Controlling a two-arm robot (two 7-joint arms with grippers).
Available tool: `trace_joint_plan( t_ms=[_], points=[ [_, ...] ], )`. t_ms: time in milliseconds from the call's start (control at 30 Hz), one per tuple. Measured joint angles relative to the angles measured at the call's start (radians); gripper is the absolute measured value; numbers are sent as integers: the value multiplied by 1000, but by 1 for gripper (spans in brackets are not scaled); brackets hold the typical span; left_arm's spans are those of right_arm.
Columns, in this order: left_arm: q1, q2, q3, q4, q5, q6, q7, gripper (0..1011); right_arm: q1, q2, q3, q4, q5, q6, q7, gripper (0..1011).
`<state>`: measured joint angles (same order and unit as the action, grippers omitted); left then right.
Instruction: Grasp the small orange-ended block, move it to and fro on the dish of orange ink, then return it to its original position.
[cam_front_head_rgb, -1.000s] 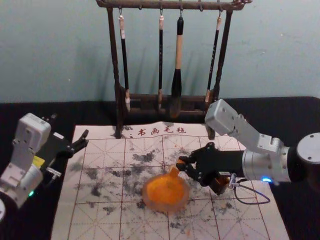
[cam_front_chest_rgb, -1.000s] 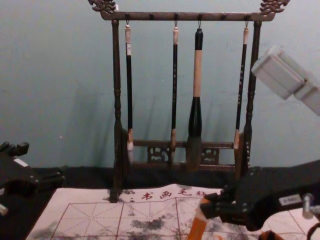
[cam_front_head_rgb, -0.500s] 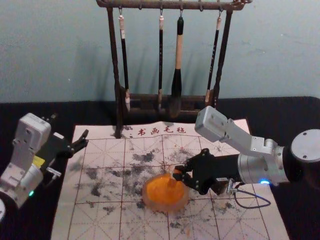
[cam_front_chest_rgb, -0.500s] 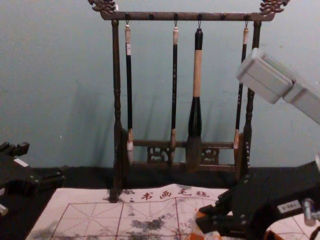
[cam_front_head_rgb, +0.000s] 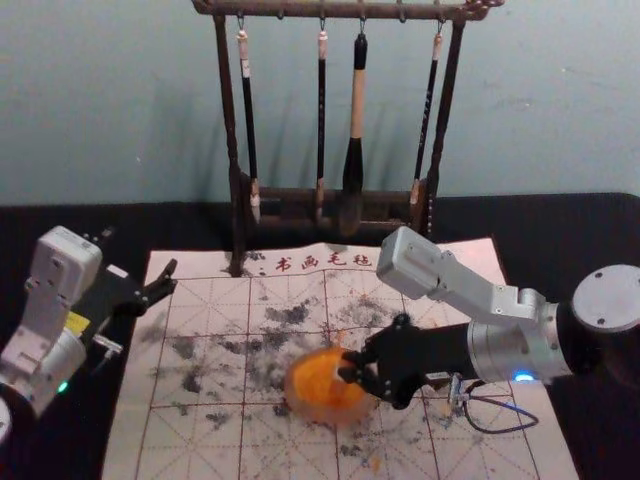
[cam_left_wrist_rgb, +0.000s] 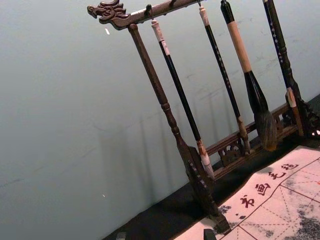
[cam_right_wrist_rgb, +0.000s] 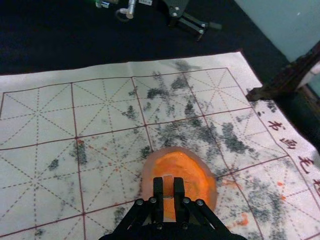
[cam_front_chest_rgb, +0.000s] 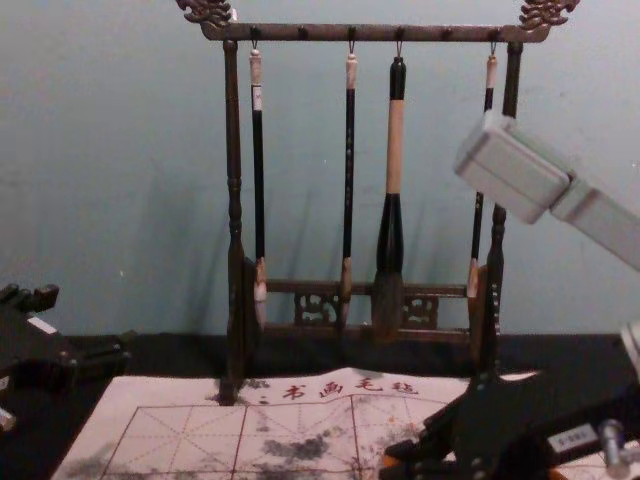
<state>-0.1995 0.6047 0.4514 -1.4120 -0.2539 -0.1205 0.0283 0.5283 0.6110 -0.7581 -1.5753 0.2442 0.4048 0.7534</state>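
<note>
The black right gripper (cam_right_wrist_rgb: 168, 189) grasps the small orange-ended block (cam_right_wrist_rgb: 168, 184) over the right part of the pale-rimmed round ink dish (cam_right_wrist_rgb: 148, 175), the left arm (cam_front_head_rgb: 58, 350) being farther leftward.

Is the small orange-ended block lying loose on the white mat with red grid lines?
No, the black right hand grips the block over the round dish of orange ink.
</note>
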Motion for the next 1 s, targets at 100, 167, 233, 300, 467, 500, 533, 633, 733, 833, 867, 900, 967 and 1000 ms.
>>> trace_joint_plan(
  t_ms=[100,167,233,300,467,500,533,633,733,833,867,900,967,1000],
  points=[
    [0,0,0,0,0,0,0,1001,1,-3,-6,2,3,2,2,85],
    [0,0,0,0,0,0,0,1001,3,-6,-10,8,4,2,2,85],
    [0,0,0,0,0,0,0,1001,6,-9,-12,13,4,2,2,85],
    [0,0,0,0,0,0,0,1001,11,-15,-14,20,4,2,0,85],
    [0,0,0,0,0,0,0,1001,22,-25,-20,34,3,2,-2,85],
    [0,0,0,0,0,0,0,1001,24,-27,-21,36,3,2,-3,85],
    [0,0,0,0,0,0,0,1001,27,-30,-22,41,2,2,-4,85],
    [0,0,0,0,0,0,0,1001,33,-35,-23,49,1,2,-5,85],
    [0,0,0,0,0,0,0,1001,40,-41,-25,59,-3,2,-8,85],
    [0,0,0,0,0,0,0,1001,50,-49,-30,74,-8,4,-11,85],
    [0,0,0,0,0,0,0,1001,51,-51,-30,77,-9,4,-11,85],
    [0,0,0,0,0,0,0,1001,53,-53,-30,80,-11,5,-12,85],
    [0,0,0,0,0,0,0,1001,56,-57,-30,88,-13,6,-15,85],
    [0,0,0,0,0,0,0,1001,57,-58,-30,90,-13,6,-15,85]
  ],
)
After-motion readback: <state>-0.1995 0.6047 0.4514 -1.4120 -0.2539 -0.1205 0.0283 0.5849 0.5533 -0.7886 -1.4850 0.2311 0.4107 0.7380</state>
